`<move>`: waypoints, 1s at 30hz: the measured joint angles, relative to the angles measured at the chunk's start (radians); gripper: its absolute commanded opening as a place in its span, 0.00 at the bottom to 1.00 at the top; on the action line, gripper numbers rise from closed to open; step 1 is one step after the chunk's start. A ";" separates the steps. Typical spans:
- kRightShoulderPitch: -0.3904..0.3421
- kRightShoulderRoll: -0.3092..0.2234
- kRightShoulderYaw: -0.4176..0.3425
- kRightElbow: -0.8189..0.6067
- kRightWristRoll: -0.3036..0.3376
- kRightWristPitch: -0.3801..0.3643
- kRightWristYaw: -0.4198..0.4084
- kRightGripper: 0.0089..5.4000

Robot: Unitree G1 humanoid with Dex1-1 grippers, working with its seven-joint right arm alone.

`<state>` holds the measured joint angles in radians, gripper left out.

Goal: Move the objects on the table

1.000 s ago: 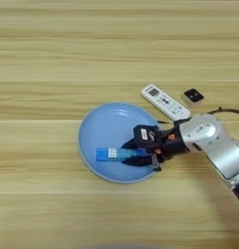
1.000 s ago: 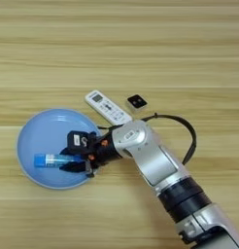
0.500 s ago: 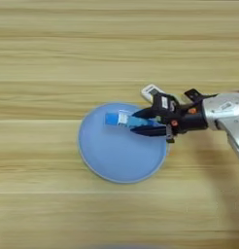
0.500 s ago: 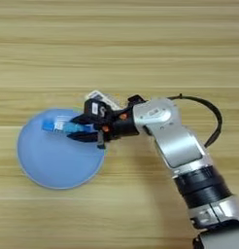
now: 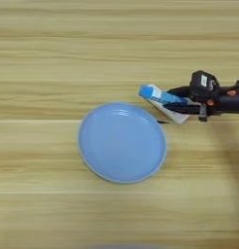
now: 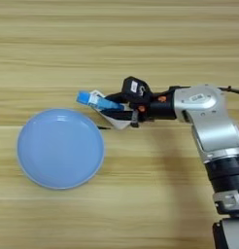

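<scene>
Since the earlier frames the right gripper [image 6: 114, 108] has carried the blue tube [image 6: 97, 101] out of the round blue plate [image 6: 60, 148], up and toward the robot's right, so that the plate now lies bare and the tube hangs beyond its upper right rim. The two black fingers [image 5: 177, 91] are closed around the tube's rear part, and the blue cap end sticks out to the robot's left, away from the silver forearm [image 6: 199, 104]. The tube's long axis runs nearly along the plank grain of the table [image 6: 141, 39], a little tilted. Under the gripper the long white remote [image 6: 114, 119] lies, mostly hidden; only one pale end shows below the fingers. I cannot tell if the tube touches it. The small black square block is not visible now. For setting the tube down, I judge the open wood above the gripper and to its right offers more free room, while below and to the left the plate's rim is near.
</scene>
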<state>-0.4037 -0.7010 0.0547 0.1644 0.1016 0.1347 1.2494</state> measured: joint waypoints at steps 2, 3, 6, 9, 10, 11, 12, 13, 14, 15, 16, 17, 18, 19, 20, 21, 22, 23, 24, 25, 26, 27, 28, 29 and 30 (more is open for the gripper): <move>-0.001 -0.005 -0.005 0.026 0.000 -0.026 0.004 0.26; -0.001 -0.008 -0.008 0.041 0.000 -0.038 0.006 0.26; -0.002 -0.020 -0.014 0.088 -0.001 -0.069 0.018 0.26; -0.004 -0.031 -0.015 0.130 -0.003 -0.097 0.023 0.26; -0.005 -0.032 -0.016 0.141 -0.004 -0.103 0.024 0.26; -0.012 -0.033 -0.015 0.180 -0.014 -0.124 0.025 0.26; -0.016 -0.035 -0.015 0.202 -0.021 -0.131 0.025 0.26; -0.018 -0.038 -0.015 0.221 -0.024 -0.140 0.025 0.26; -0.022 -0.038 -0.015 0.246 -0.027 -0.153 0.027 0.26; -0.024 -0.038 -0.015 0.259 -0.029 -0.165 0.028 0.26; -0.026 -0.039 -0.015 0.270 -0.031 -0.169 0.029 0.26; -0.029 -0.040 -0.015 0.290 -0.036 -0.180 0.035 0.26; -0.031 -0.043 -0.015 0.309 -0.039 -0.195 0.044 0.26; -0.031 -0.046 -0.015 0.328 -0.042 -0.211 0.050 0.26; -0.031 -0.049 -0.014 0.343 -0.044 -0.224 0.057 0.26; -0.031 -0.053 -0.014 0.360 -0.046 -0.246 0.070 0.26; -0.030 -0.060 -0.012 0.387 -0.052 -0.273 0.086 0.26; -0.028 -0.065 -0.011 0.402 -0.058 -0.289 0.094 0.26; -0.027 -0.070 -0.010 0.424 -0.062 -0.306 0.108 0.26; -0.024 -0.072 -0.009 0.434 -0.063 -0.315 0.115 0.26; -0.020 -0.073 -0.006 0.458 -0.064 -0.338 0.134 0.26; -0.017 -0.073 -0.005 0.465 -0.065 -0.344 0.138 0.26; -0.014 -0.073 -0.002 0.484 -0.067 -0.360 0.152 0.26; -0.012 -0.073 -0.002 0.493 -0.068 -0.365 0.157 0.26; -0.009 -0.073 -0.001 0.505 -0.069 -0.380 0.167 0.26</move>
<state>-0.4127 -0.7738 0.0541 0.6690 0.0329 -0.2449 1.4163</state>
